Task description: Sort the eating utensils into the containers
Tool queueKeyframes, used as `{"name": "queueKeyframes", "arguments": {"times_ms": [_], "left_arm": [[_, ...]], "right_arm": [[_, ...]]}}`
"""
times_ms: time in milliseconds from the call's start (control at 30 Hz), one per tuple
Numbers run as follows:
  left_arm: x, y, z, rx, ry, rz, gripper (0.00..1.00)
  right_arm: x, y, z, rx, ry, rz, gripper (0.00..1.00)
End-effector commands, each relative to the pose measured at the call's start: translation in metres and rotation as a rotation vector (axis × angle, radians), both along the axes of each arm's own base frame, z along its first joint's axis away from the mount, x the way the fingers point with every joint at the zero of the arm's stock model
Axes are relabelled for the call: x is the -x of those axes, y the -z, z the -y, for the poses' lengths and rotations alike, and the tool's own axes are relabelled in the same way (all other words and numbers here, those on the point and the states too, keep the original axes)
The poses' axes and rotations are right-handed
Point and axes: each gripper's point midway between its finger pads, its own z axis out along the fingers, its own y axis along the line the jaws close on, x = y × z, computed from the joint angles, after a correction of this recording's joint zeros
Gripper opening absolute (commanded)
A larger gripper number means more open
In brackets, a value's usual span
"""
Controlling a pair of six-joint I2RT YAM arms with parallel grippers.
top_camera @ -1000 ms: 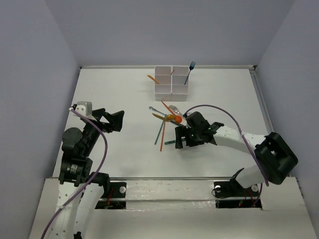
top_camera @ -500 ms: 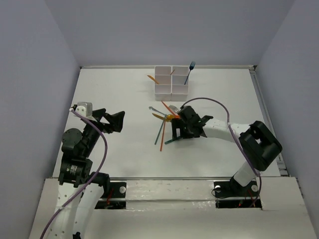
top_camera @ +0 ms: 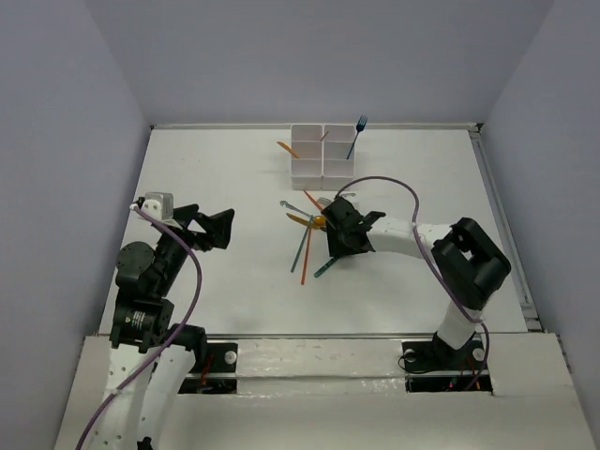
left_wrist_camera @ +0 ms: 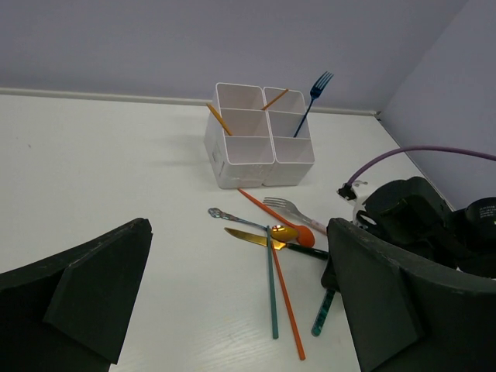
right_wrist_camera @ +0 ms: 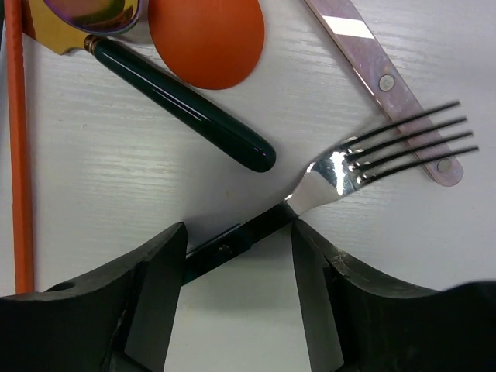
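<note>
1. We judge the step in hand to be picking one fork (right_wrist_camera: 341, 167) out of the loose pile, which lies near the middle of the tabletop (top_camera: 234, 187), a little toward its far edge
2. The right gripper (right_wrist_camera: 239, 236) is down on that pile with its jaws released; they stand either side of the fork's dark handle and have not pinched it
3. The handle runs slantwise through the gap, so we would turn the wrist until the fingers (right_wrist_camera: 155, 294) face its long sides, then close low against the table
4. We would lift straight up, since the dark green handle (right_wrist_camera: 186, 105) lies just beside the fork and could be dragged along
5. The fork has bright, mirror-like tines and a thin flat handle, which we expect to be slippery. The orange spoon bowl (right_wrist_camera: 205, 35) is matt and rounded, and the pale handle (right_wrist_camera: 380, 74) is flat with rivets
6. The containers (top_camera: 322, 153) are a white block of square cells at the middle of the far edge. They hold a blue fork (top_camera: 356, 137) and orange sticks (top_camera: 287, 149)
7. The left gripper (left_wrist_camera: 240, 302) hangs over the left side, jaws spread wide, grasping nothing
</note>
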Motion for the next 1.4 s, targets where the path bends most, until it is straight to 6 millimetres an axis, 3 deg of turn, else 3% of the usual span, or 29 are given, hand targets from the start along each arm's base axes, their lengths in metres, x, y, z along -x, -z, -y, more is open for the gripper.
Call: {"name": "queueKeyframes", "arguments": {"times_ms": [0,167,333,433,567,767,867,1133,1167,1233,1267,1333,1367], "left_arm": [[-0.001,-0.011,0.0,0.006,-0.002,0.04,0.99],[-0.001,-0.011,0.001,0.008,0.001,0.041,0.99],[-0.001,-0.01,0.001,0.007,0.004,0.038,0.99],[-0.002,-0.01,0.001,0.006,0.003,0.037,0.99],[-0.002,-0.009,0.001,0.007,0.001,0.036,0.99],[-0.003,-0.009,0.003,0.006,0.011,0.033,0.99],[-0.002,-0.009,0.003,0.007,0.012,0.036,0.99],[-0.003,-0.008,0.002,0.004,0.009,0.032,0.99],[-0.003,-0.008,0.003,0.005,0.011,0.029,0.99],[-0.004,-0.007,0.003,0.004,0.012,0.028,0.99],[-0.004,-0.007,0.003,0.005,0.012,0.026,0.99],[-0.004,-0.007,0.003,0.003,0.01,0.026,0.99],[-0.004,-0.007,0.003,0.003,0.011,0.025,0.99]], "right_arm": [[0.013,0.022,0.013,0.103,0.009,-0.056,0.55],[0.031,0.025,0.032,0.132,0.008,-0.076,0.35],[0.049,0.026,0.049,0.149,0.033,-0.092,0.25],[0.055,0.023,0.047,0.117,0.03,-0.105,0.2],[0.061,0.025,0.053,0.136,0.051,-0.128,0.02],[0.058,0.003,0.065,0.143,0.119,-0.068,0.0],[0.04,-0.029,0.06,0.094,0.129,0.047,0.0],[-0.023,-0.153,0.03,-0.151,0.092,0.512,0.0],[-0.037,-0.182,0.028,-0.18,0.104,0.627,0.0],[-0.054,-0.208,0.034,-0.181,0.121,0.726,0.0],[-0.069,-0.242,0.033,-0.237,0.154,0.84,0.0],[-0.083,-0.272,0.037,-0.25,0.168,0.961,0.0],[-0.097,-0.299,0.042,-0.249,0.183,1.056,0.0]]}}
